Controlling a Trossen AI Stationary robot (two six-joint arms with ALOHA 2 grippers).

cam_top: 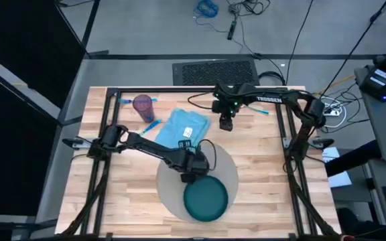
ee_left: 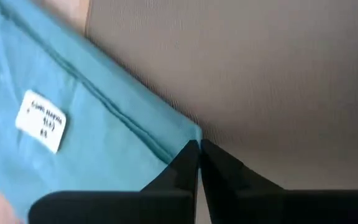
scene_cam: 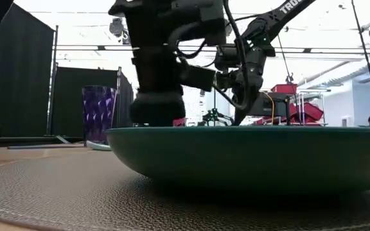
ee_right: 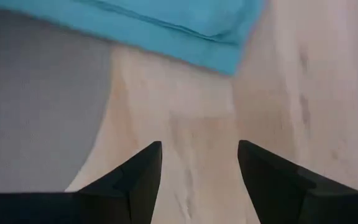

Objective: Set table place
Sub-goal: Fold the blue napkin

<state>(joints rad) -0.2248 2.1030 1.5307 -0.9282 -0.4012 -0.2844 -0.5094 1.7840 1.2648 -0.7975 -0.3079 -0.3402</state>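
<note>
Grey placemat (cam_top: pixel 179 194) under teal plate (cam_top: pixel 205 199); left gripper (cam_top: pixel 191 175) jaws clenched, right gripper (cam_top: pixel 226 124) jaws released.

Purple tumbler (cam_top: pixel 143 105) upright near the far-left corner — blue napkin (cam_top: pixel 183 129) lying flat beside it

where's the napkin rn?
High view: the light blue napkin lies on the table behind the grey placemat, overlapping its far edge, right of the purple cup.
</note>
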